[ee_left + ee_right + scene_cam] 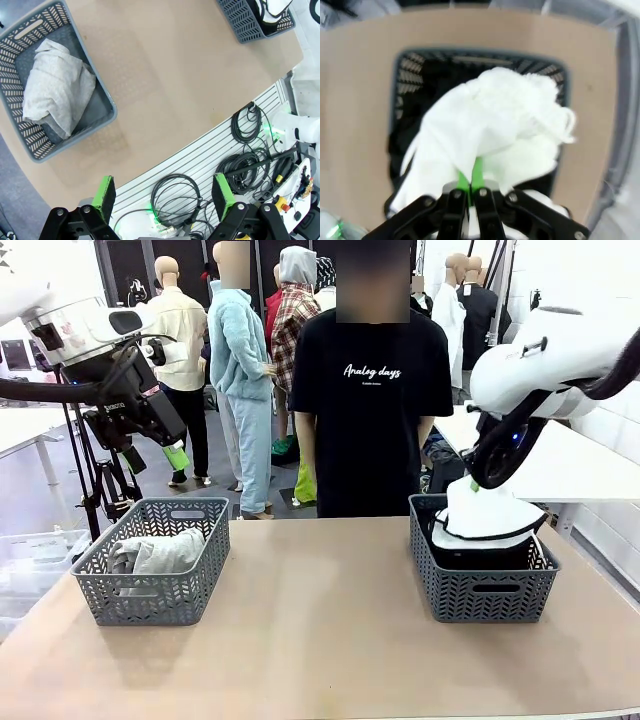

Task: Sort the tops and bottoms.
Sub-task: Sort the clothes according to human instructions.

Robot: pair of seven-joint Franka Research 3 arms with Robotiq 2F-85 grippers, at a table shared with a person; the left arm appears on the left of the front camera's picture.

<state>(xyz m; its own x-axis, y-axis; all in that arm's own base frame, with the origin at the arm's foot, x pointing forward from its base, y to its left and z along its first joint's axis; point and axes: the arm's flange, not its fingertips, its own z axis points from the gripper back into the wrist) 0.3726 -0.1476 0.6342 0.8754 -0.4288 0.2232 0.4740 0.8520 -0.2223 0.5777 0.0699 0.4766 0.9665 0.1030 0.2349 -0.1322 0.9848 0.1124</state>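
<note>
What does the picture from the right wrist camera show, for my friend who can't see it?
The right gripper is shut on white shorts, holding them bunched up over a grey basket. Black clothes lie inside the basket, which stands on a tan table.

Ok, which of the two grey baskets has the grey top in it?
The basket on the robot's left, under the open left gripper; it holds the grey top. The other basket holds white shorts over black garments.
</note>
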